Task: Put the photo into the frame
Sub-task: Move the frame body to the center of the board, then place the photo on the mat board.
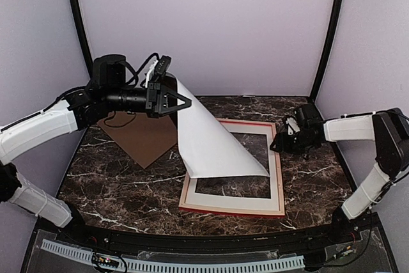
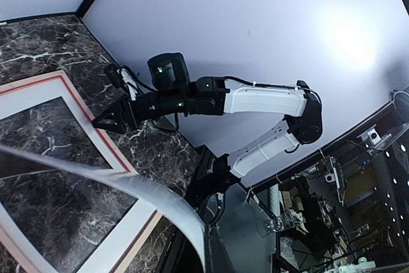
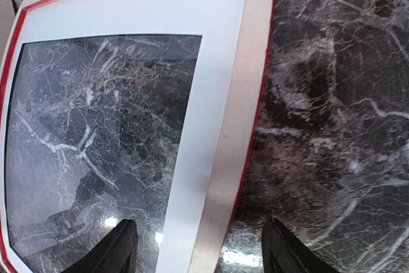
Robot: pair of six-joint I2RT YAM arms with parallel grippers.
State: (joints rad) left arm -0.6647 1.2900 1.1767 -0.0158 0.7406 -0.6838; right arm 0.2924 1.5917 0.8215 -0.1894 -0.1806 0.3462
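Fingers (image 3: 121, 250) of right gripper (image 3: 201, 254) are sitting closest to the lens. They're standing wide apart, gripping nothing, and straddling the right rail of the frame (image 3: 233, 132). Can't tell if they're touching the rail or hovering just above it.

Left gripper (image 1: 185, 101) is clamping the photo (image 1: 208, 139) by its upper left edge, high above the frame's far-left corner. Jaws are showing in its own wrist view; the curled sheet is crossing the bottom there.

Photo is hanging tilted, with the plain white back facing the top camera. It's draping down so that its lower edge is resting across the frame's opening. Most of the sheet is up in the air, not lying flat.

Frame is lying flat on the counter (image 1: 128, 183) with pale wood up and red showing only at the edges. White mat (image 1: 249, 129) is sitting inside the frame with marble showing through its window. Brown backing board (image 1: 144, 135) is lying on the counter, off the frame's far-left side, under the left arm.

Progress, my read: roughly midway. Photo is lifted and brought over the frame but not seated. Remaining: lowering it flat onto the mat, squaring it inside the rails, and releasing.
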